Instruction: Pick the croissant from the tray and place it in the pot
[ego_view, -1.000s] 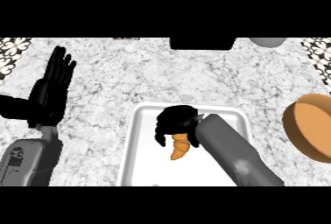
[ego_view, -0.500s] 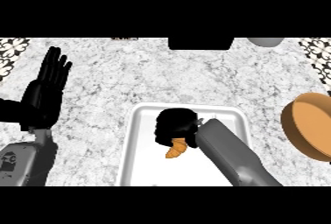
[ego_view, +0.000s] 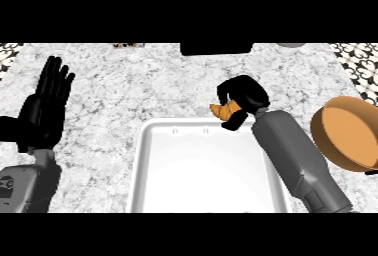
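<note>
My right hand (ego_view: 244, 97) is shut on the golden-brown croissant (ego_view: 224, 111), which pokes out on the hand's left side. Hand and croissant hang above the far rim of the white tray (ego_view: 151, 165), over the marble counter. The tray's inside shows bare. At the right edge sits the orange-brown pot (ego_view: 347, 132), its mouth facing the view, well to the right of the croissant. My left hand (ego_view: 46, 107) rests open at the left edge, fingers up.
A dark object (ego_view: 215, 48) lies at the counter's far edge, behind my right hand. A grey item (ego_view: 292, 45) peeks in at the top right. Patterned tiles border both far corners. My right forearm (ego_view: 295, 160) crosses the tray's right rim.
My right hand closed on the croissant inside the tray, then lifted it up and away to the far rim, shifting rightward. The view shifted, but the tray sits about as high as before. Left hand stayed put.
</note>
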